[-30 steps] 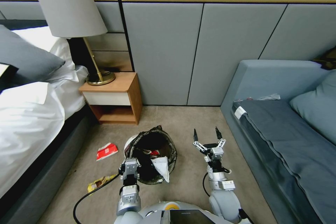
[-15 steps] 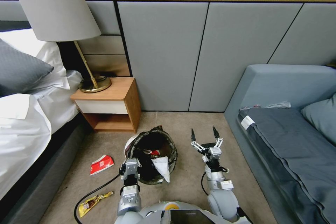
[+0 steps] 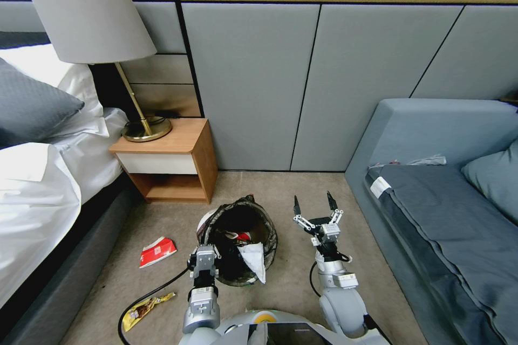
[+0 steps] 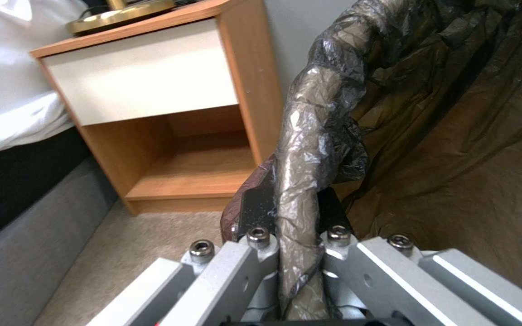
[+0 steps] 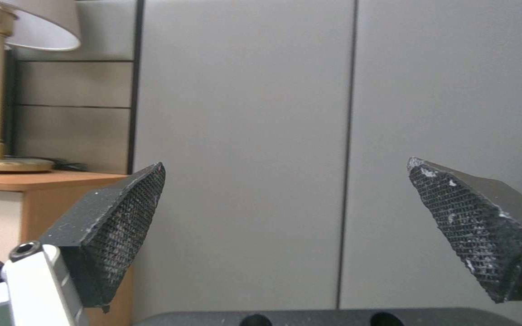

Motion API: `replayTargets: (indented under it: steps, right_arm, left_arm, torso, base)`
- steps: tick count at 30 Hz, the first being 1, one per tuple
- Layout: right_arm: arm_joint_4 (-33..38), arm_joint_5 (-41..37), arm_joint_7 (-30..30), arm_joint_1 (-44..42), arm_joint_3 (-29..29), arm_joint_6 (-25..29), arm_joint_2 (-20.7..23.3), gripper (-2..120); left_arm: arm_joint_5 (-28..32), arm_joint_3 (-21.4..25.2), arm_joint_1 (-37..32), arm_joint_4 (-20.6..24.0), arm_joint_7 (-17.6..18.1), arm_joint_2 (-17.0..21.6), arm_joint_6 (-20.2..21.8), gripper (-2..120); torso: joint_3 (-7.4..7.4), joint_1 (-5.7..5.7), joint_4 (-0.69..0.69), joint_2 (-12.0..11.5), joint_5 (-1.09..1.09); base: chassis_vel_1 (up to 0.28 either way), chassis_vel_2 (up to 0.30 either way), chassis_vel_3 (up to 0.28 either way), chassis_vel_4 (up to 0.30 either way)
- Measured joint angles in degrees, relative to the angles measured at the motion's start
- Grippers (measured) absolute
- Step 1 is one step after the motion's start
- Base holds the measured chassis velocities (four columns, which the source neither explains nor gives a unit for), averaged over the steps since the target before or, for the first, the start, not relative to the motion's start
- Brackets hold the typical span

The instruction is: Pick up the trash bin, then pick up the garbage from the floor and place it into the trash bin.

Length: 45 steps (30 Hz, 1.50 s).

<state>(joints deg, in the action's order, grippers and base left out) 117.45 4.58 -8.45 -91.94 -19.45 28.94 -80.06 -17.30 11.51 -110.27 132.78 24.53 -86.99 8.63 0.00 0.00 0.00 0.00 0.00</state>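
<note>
The trash bin (image 3: 270, 240), white with a black bag liner, hangs tilted in front of me, and my left gripper (image 3: 204, 259) is shut on its near rim. In the left wrist view the left gripper (image 4: 288, 213) pinches the crinkled liner-covered rim of the trash bin (image 4: 309, 136). Inside the bin lie a white paper scrap (image 3: 253, 261) and something red (image 3: 243, 236). Garbage lies on the carpet to the left: a red wrapper (image 3: 157, 252) and a yellow-brown wrapper (image 3: 145, 308). My right gripper (image 3: 313, 206) is raised right of the bin, open and holding nothing; its fingers (image 5: 116, 235) stand wide apart.
A wooden nightstand (image 3: 178, 164) with a brass lamp (image 3: 145, 128) stands ahead on the left, beside a bed (image 3: 32, 199). A grey sofa (image 3: 442, 210) runs along the right. A padded wall (image 3: 302, 91) closes off the carpet ahead.
The whole picture has shifted, so the camera moved; the wrappers now show lower and farther left. The bin stays in my left gripper and the right gripper stays open.
</note>
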Motion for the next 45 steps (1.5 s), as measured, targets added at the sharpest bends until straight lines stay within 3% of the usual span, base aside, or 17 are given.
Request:
replayTargets:
  steps: [45]
  right_arm:
    - [-0.13,1.08,1.38,0.89,-0.89,0.82,0.42,100]
  left_arm:
    - [0.4,1.19,0.4,0.87,-0.53,0.66,-0.69,0]
  torso:
    - [0.0,0.0,0.01,0.0,0.0]
  base:
    - [0.108,0.105,0.105,0.107]
